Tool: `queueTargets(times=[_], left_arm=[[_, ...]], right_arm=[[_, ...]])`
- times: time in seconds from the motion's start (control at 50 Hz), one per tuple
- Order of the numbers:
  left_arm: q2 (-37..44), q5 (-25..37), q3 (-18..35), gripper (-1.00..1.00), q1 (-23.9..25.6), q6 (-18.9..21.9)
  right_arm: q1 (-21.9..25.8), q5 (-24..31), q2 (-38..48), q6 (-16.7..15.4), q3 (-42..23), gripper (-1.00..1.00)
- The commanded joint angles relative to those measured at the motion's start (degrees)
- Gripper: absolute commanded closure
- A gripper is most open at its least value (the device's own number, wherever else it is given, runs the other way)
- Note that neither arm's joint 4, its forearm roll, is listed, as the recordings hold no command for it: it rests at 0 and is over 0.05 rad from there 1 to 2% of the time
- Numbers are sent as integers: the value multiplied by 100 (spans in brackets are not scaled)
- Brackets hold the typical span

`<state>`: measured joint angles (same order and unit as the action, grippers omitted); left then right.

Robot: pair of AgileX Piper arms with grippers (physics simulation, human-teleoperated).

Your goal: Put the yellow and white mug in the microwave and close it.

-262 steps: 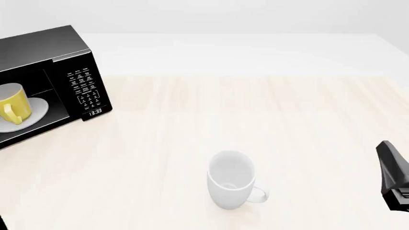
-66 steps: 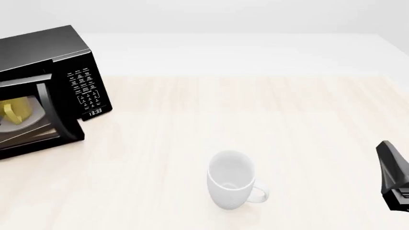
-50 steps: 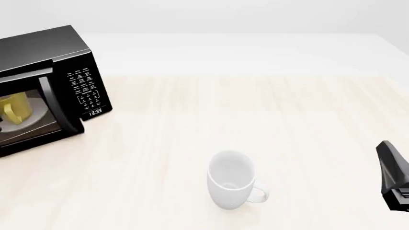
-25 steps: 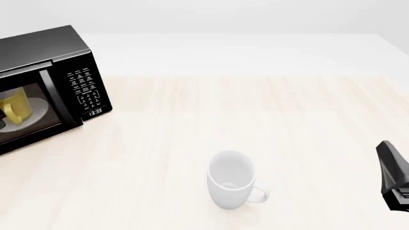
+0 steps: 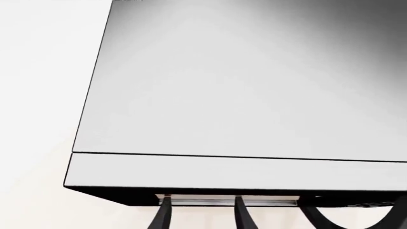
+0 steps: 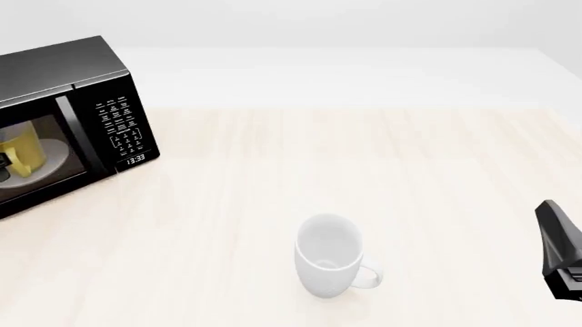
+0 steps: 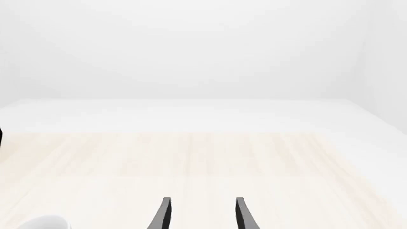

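The black microwave stands at the table's far left with its glass door flush against the keypad panel. Through the door's window the yellow and white mug shows on the white turntable plate. My left gripper is out of the front view; in its wrist view it is open, its fingertips close to the top front edge of the microwave, holding nothing. My right gripper is open and empty over the table near the right edge, where its arm shows.
A larger all-white mug stands upright near the table's front middle, handle to the right; its rim peeks into the right wrist view. The light wooden tabletop stretches from the microwave to the right arm.
The microwave door has swung from partly open to flush against the body, with the yellow and white mug inside. The right arm and white mug have not moved.
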<state>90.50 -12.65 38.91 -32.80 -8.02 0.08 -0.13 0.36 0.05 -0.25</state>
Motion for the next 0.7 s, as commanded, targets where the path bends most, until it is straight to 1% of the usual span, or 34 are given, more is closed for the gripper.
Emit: queueTargets(times=[0.02,0.08,0.1,0.18,0.24,0.36,0.6,0.7], left_arm=[[356,1,318,-100,-176,-121],[443,64,367,-100,-233,-247],[427,47,357,-100,-226,-195],[407,40,331,-100,-219,-214],[300,48,288,-100,-125,-238],[195,-36,115,-100,-169,-159],[-155,-51,-242,-100,-66,-249],[-313,-20,-311,-100,-26,-252]], right_arm=[[0,0,0,1,0,-100],[0,0,0,1,0,-100],[0,0,0,1,0,-100],[-1,0,0,0,0,-100],[0,-1,-1,0,0,-100],[0,0,0,0,0,-100],[0,0,1,0,0,-100],[-1,0,-1,0,0,-100]])
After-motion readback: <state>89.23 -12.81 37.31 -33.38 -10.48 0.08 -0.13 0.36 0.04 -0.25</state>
